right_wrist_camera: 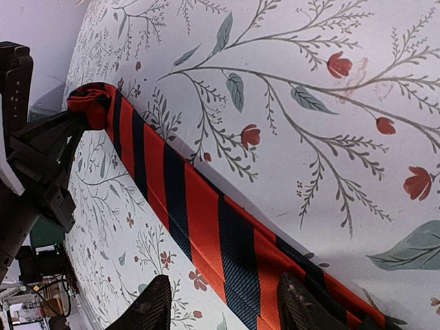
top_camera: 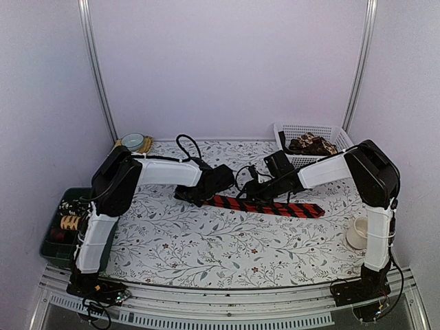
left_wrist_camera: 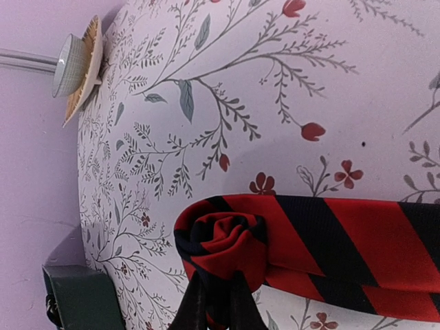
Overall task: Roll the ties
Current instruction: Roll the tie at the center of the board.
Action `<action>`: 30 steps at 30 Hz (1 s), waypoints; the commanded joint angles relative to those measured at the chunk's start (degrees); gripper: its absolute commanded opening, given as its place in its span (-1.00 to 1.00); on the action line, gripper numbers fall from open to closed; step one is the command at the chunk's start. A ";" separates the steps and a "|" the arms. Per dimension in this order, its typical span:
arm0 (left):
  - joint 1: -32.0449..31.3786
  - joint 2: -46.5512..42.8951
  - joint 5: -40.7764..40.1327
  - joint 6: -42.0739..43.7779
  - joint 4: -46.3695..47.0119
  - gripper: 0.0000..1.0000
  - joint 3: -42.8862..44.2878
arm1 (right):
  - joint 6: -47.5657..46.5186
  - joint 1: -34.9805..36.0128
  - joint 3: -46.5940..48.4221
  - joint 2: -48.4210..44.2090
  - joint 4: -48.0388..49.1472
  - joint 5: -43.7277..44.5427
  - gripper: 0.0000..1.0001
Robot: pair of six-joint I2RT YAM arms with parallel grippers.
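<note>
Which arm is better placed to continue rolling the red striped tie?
Probably left. The left gripper is shut on the rolled end of the red striped tie; the right gripper stands open over the flat part.

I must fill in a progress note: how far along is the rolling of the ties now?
Done: a few rolled ties lie in the dark green bin; how neatly rolled, I cannot tell. In hand: the left hand is shut on a small coil at one end of the red striped tie, and the open right hand straddles its flat part. Left: most of that tie lies unrolled.
</note>
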 commanded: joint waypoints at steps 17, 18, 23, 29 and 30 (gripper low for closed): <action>-2.74 3.97 4.53 8.03 3.55 -0.59 1.63 | 0.78 -0.11 0.07 4.22 -0.76 -0.40 0.05; -2.78 3.86 4.53 8.13 3.60 -0.50 1.55 | 0.79 -0.11 0.03 4.22 -0.76 -0.42 0.05; -2.83 3.40 4.47 8.81 4.58 -0.17 1.54 | 0.82 -0.10 0.00 4.06 -0.65 -0.38 0.05; -2.95 1.97 4.51 9.62 6.11 -0.15 1.21 | 1.01 -0.07 0.11 4.00 -0.67 -0.31 0.05; -3.06 1.39 4.45 9.96 6.67 -0.14 0.80 | 0.93 -0.10 0.05 3.97 -0.63 -0.33 0.05</action>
